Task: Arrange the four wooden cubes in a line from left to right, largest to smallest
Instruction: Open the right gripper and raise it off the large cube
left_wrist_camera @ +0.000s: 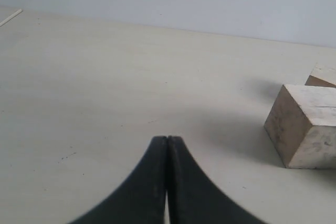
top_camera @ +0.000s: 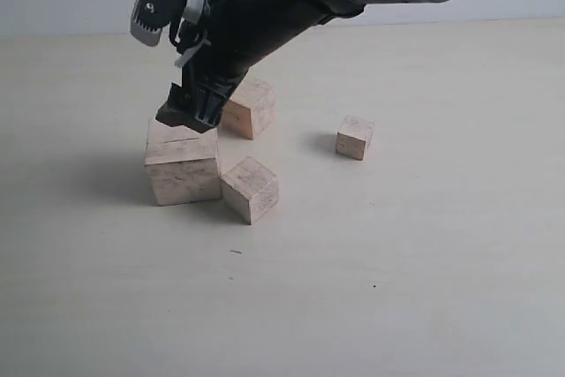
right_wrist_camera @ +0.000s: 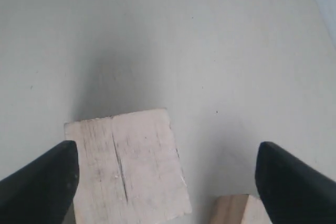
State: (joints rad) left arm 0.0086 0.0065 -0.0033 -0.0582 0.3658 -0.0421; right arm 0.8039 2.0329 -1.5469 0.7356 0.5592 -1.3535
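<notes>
Four pale wooden cubes lie on the table. The largest cube [top_camera: 183, 169] stands at the left, with a mid-sized cube [top_camera: 250, 189] touching its right front corner. Another mid-sized cube [top_camera: 248, 108] sits behind them, and the smallest cube [top_camera: 354, 137] lies apart to the right. My right gripper [top_camera: 190, 116] reaches across and hovers just above the largest cube. In the right wrist view this gripper [right_wrist_camera: 167, 166] is open, its fingers straddling the largest cube's slit top [right_wrist_camera: 126, 166]. My left gripper [left_wrist_camera: 167, 139] is shut on nothing, away from the largest cube [left_wrist_camera: 307, 127].
The pale table [top_camera: 424, 271] stretches bare in front of and right of the cubes. The right arm [top_camera: 291, 6] slants down from the upper right over the rear cube. A mid-sized cube's corner [right_wrist_camera: 236, 211] shows near the right gripper's far finger.
</notes>
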